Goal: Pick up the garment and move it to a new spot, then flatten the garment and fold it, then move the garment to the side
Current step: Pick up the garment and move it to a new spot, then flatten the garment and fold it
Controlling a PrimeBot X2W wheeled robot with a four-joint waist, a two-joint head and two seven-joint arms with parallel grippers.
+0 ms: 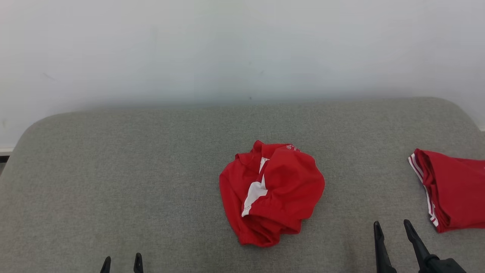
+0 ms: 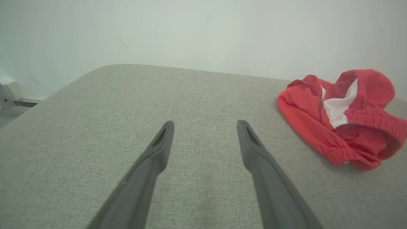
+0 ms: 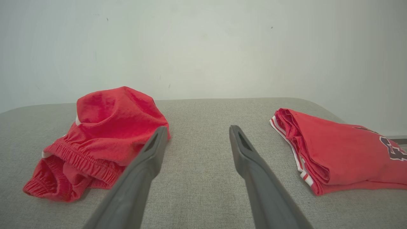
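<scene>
plain pale wall [image 1: 242, 45], grey fabric-covered surface [image 1: 113, 170] with rounded corners

Folded red jersey [image 3: 343, 159]: dark print [image 3: 392, 150] at its right end, cut off by the picture's edge in the right wrist view; it looks like part of a large numeral or letter, but which one cannot be told.
Crumpled red shorts [image 1: 271, 193]: small white mark [image 1: 291, 146] on the far edge of the heap in the head view, too small to read.
Legible words or brands: none.
</scene>
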